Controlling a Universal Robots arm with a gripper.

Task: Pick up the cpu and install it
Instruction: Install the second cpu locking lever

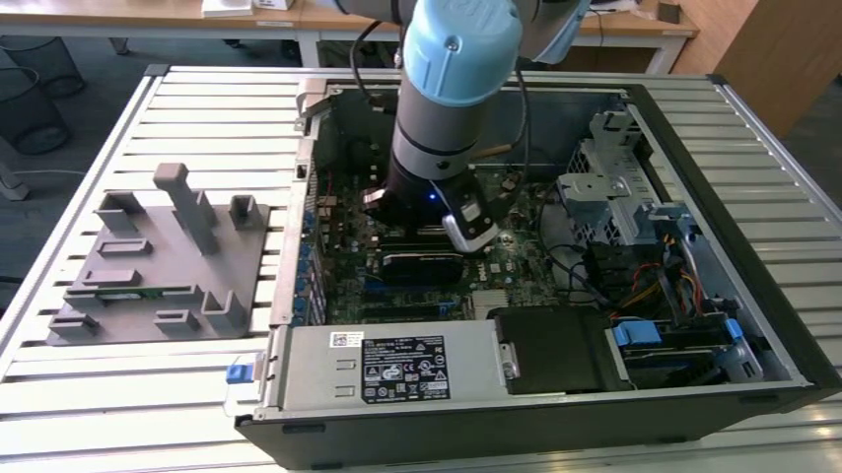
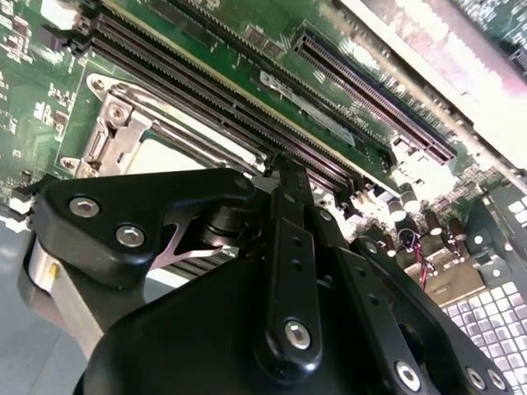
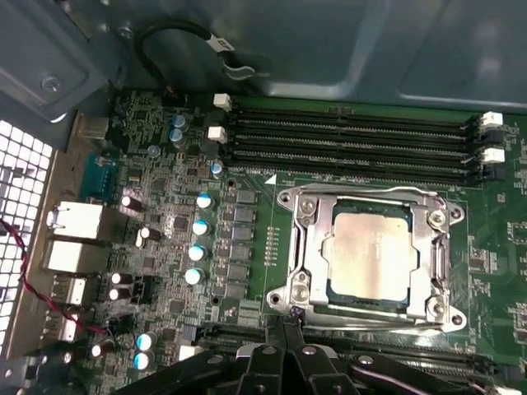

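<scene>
The tool (image 3: 284, 362), all black jointed links and round screw heads, hangs low over the motherboard (image 3: 247, 247); in both wrist views its fingers come together in a narrow seam with nothing seen between them, so it looks pinched shut and empty, though the tips themselves are hard to make out. Just beyond the tips in the first wrist view lies the cpu (image 3: 369, 257), a flat square chip with a dull silver-grey metal top and a thin pale rim, sitting level inside the socket (image 3: 298, 239), a bright steel frame with screws at its corners. In the second wrist view a corner of the same pale chip (image 2: 169, 156) shows beside the tool's black housing. Next to the socket run four long dark memory slots (image 3: 354, 140) with white end clips, and on the other side stand rows of small round capacitors (image 3: 198, 251) with blue and silver tops on the green board. Farther off, in the exterior view, the grey and pale-blue arm (image 1: 441, 118) reaches down into the open black computer case (image 1: 736, 325), which lies on its side on a slatted metal desk (image 1: 197, 108). At that view's left a grey moulded fixture (image 1: 152, 266) with upright posts and shallow pockets rests on the desk, close beside the case.
</scene>
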